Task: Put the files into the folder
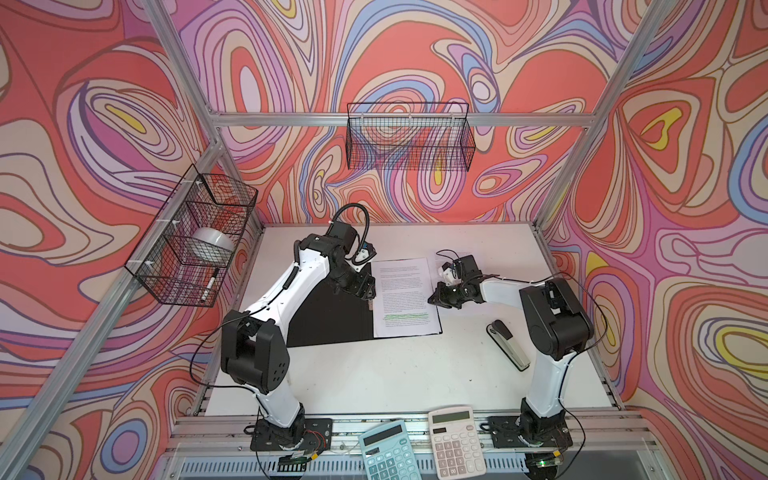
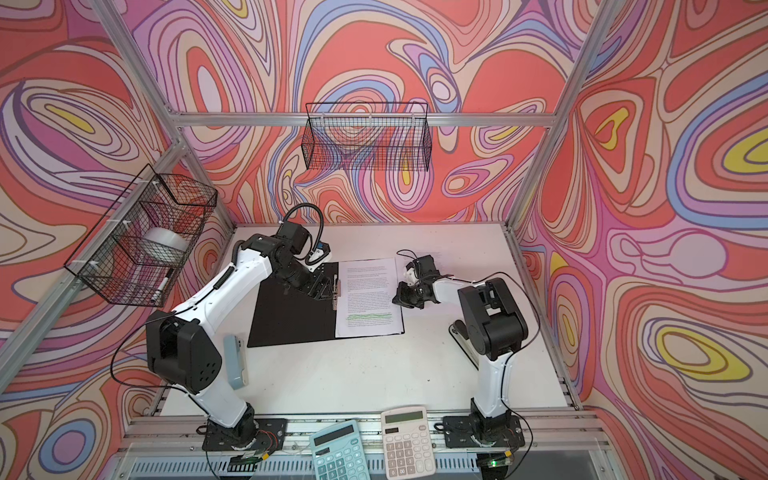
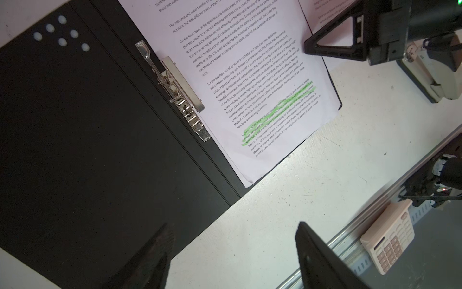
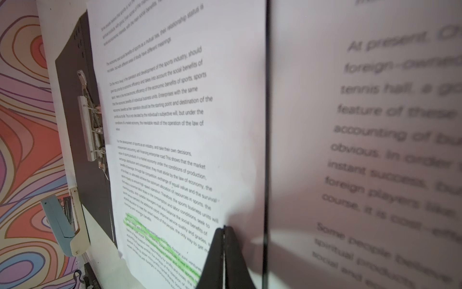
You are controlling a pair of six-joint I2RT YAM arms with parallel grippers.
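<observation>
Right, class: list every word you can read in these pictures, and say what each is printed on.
"For the development of sports as an industry, and take their own decisions,": top sheet in the folder.
"At present": loose sheet beside the folder.
"Some people believe": same loose sheet.
The sheets' other lines: mostly too small or blurred.
Keys of the blue calculator and the white calculator: too small to read.

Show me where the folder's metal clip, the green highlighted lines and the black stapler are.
metal clip [image 3: 184, 85], left wrist view, on its silver bar.
green highlighted lines [image 1: 405, 316], in a top view, middle of the green band.
stapler [image 1: 508, 345], in a top view, middle of its body.
</observation>
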